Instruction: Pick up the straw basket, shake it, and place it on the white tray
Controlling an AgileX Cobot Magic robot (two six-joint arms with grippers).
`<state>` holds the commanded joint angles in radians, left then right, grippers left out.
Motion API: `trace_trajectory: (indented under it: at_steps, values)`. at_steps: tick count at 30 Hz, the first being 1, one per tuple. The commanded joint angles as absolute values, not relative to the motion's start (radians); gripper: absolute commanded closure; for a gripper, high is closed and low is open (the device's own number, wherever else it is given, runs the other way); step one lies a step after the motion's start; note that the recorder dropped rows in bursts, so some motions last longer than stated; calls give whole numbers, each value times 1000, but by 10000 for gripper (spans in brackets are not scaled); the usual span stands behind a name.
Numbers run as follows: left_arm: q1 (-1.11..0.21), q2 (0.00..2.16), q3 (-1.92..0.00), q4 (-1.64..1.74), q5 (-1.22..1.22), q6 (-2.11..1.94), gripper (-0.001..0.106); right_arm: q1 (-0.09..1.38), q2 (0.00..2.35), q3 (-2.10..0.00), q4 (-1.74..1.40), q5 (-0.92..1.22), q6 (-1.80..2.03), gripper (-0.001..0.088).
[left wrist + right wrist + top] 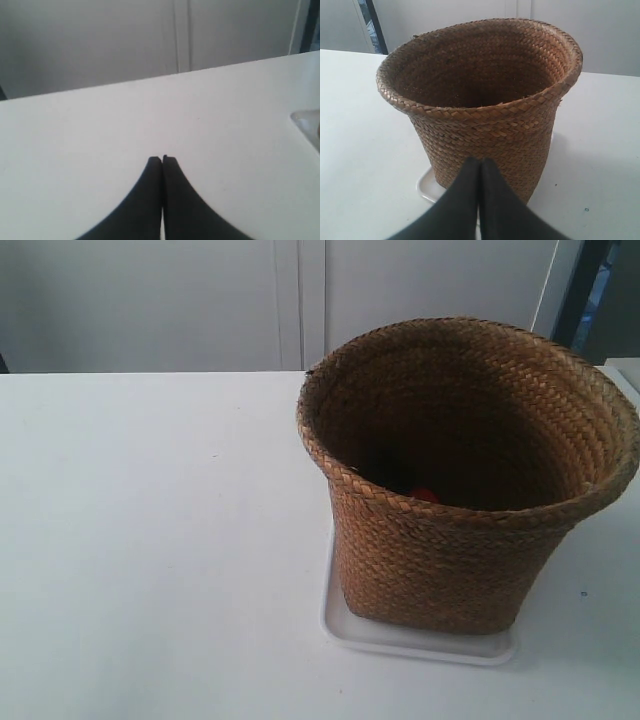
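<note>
Table (150, 540), straw basket (440, 560) on white tray (420, 645), left pincer (162, 159) and right pincer (480, 161) closed

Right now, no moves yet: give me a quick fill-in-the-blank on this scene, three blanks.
1. The basket stands upright on the ____.
2. The left tool and the right tool are both ____, holding nothing.
3. The basket's rim is ____ than its base.

Missing words: tray; shut; wider.
</note>
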<state>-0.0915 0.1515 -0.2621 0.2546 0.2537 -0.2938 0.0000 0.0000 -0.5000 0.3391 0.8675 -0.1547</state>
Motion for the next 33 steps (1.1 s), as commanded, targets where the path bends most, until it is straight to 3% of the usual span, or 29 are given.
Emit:
trace_trajectory:
  at_steps: [8, 21, 33]
  values:
    - [-92, 8, -110, 270, 263, -288, 1053, 0, 0, -500, 339, 868, -155, 868]
    - [96, 0, -101, 236, 405, -292, 1053, 0, 0, -500, 339, 868, -155, 868]
    - [107, 0, -93, 179, 426, -292, 1053, 0, 0, -500, 339, 868, -155, 868]
